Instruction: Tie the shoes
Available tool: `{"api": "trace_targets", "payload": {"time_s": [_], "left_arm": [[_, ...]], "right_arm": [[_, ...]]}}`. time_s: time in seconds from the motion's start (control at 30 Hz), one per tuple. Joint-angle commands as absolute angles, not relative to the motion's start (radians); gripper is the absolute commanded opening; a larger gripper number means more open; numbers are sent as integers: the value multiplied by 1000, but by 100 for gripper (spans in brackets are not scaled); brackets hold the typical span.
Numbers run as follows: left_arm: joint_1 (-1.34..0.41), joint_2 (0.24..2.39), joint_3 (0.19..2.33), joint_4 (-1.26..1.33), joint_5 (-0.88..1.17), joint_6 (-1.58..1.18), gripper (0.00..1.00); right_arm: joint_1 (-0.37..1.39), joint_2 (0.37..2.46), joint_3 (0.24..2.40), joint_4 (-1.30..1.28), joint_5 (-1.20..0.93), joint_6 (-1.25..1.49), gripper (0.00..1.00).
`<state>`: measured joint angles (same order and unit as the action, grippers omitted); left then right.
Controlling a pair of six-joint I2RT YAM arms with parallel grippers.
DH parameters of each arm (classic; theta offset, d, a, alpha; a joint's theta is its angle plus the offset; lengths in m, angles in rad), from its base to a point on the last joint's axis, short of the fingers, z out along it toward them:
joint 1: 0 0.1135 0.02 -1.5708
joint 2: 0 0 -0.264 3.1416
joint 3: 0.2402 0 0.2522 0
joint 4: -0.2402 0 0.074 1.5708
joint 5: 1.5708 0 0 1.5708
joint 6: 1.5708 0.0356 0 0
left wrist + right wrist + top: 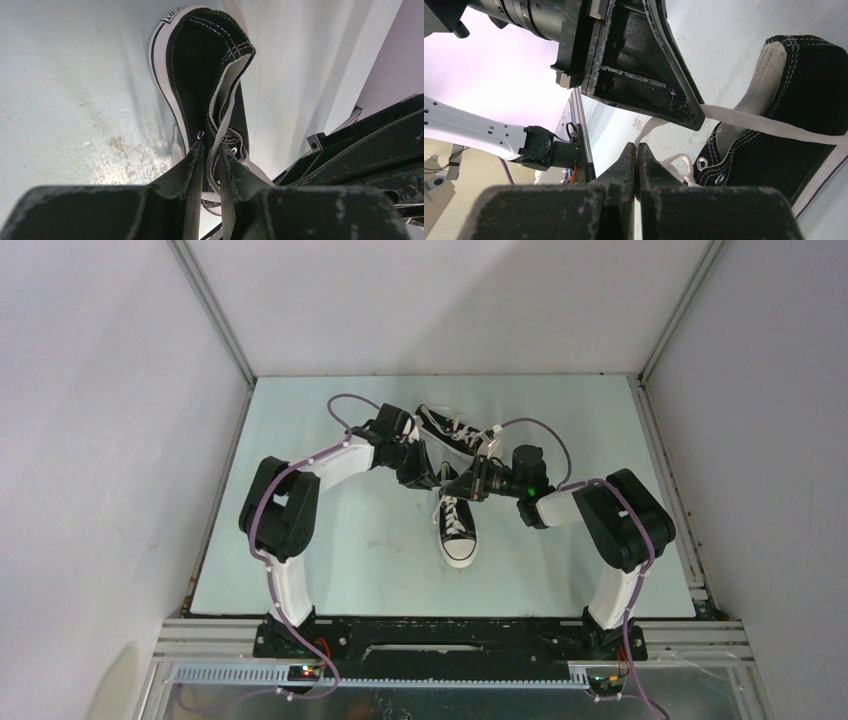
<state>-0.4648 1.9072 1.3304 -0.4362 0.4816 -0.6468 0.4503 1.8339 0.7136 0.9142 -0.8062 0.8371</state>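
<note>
My left gripper (pixel 211 146) nearly closed, not yet pinching white lace (pixel 764 125), sneaker (pixel 200 65) just ahead of fingertips; my right gripper (pixel 636 147) clamped tight on lace.

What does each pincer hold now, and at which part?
The left pincer holds nothing yet; the right pincer pinches a white lace of the near shoe, partway along it.

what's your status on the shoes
left gripper slightly open at lace, not gripping it yet. right gripper shut on lace. near shoe not tied yet, far shoe behind it. nothing blocking.
</note>
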Motion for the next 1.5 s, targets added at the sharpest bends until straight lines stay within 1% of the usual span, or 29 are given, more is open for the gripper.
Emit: {"api": "trace_targets", "payload": {"time_s": [0.0,0.07,0.13,0.3,0.47,0.6,0.7,0.73,0.8,0.87,1.03,1.1,1.13,1.23,1.3,1.47], "left_arm": [[-463,1852,1344,-437,479,-632,21],[-463,1852,1345,-437,474,-631,21],[-463,1850,1348,-434,465,-631,23],[-463,1860,1360,-430,453,-631,32],[-463,1894,1385,-431,458,-633,32],[-463,1909,1400,-422,462,-640,37],[-463,1925,1417,-422,465,-645,36],[-463,1927,1422,-424,466,-646,32],[-463,1937,1427,-430,468,-644,29],[-463,1941,1427,-434,470,-639,28],[-463,1938,1417,-450,460,-627,36],[-463,1943,1419,-454,461,-623,36],[-463,1952,1420,-458,463,-622,35],[-463,1960,1424,-457,470,-622,22],[-463,1960,1423,-457,473,-623,16],[-465,1947,1419,-470,478,-613,7]], "right_arm": [[450,1796,735,943,-811,821,0],[449,1796,735,943,-811,821,0],[449,1795,735,943,-812,821,0],[449,1795,734,941,-813,819,0],[451,1794,735,945,-817,821,0],[454,1791,735,944,-818,817,0],[452,1792,736,943,-818,815,0],[451,1792,735,943,-818,816,0],[450,1792,735,941,-818,815,0],[451,1791,735,940,-818,814,0],[451,1792,735,938,-816,815,0],[451,1792,736,939,-816,815,0],[451,1792,735,940,-816,815,0],[451,1793,735,938,-816,815,0],[450,1792,736,939,-816,814,0],[448,1791,735,938,-816,816,0]]}}
